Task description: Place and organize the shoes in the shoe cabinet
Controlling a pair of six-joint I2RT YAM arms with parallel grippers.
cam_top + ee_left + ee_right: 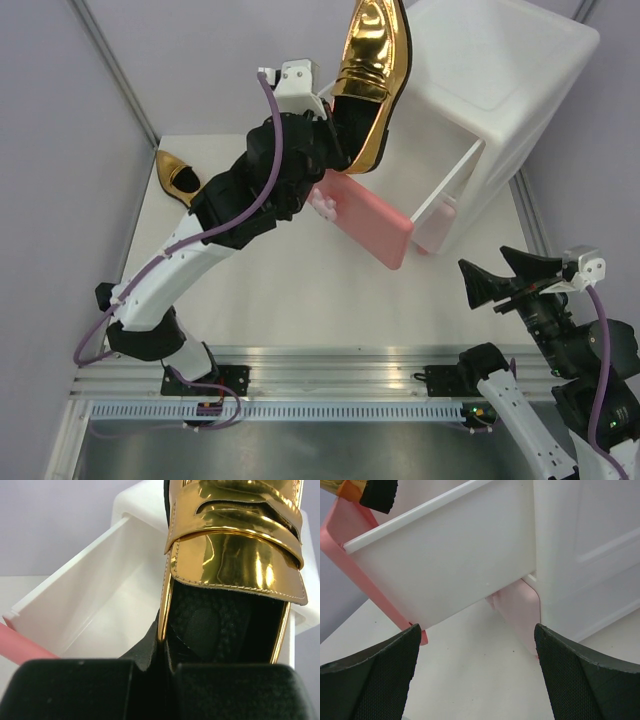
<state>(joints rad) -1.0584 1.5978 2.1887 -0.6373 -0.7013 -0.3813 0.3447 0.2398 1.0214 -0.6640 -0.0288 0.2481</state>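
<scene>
Left claw [335,110]: pinching fully closed on the heel rim of the gold shoe [372,70], one finger reaching inside the dark lining, the other pressing outside.
Held shoe: hanging in the air, clear of the table [280,310], raised beside the shoe cabinet [500,70] and above its pulled-out upper drawer [455,185].
Long axis: running straight out from the claw, heel at the fingers, pointed toe leading away toward the cabinet's top.
Drawer from claw: lying below and ahead in the wrist view, white cavity [75,595] opening to the left of the shoe [235,565]; pink front [370,225] facing the left arm.
Coming move, judging: lowering and tipping the toe down so the shoe's length is lining up with the drawer's length, then releasing.
Risk, judging: toe catching on the drawer wall if dropping while upright.
Right claw [497,275]: standing wide apart, gripping nothing, hovering near the cabinet's near corner, facing the drawer's side wall [450,575].
Nearer arm: left, already carrying.
Second gold shoe [180,175]: lying on the table at the far left, well apart from the cabinet, waiting.
Lower drawer [520,610]: appearing pushed in.
</scene>
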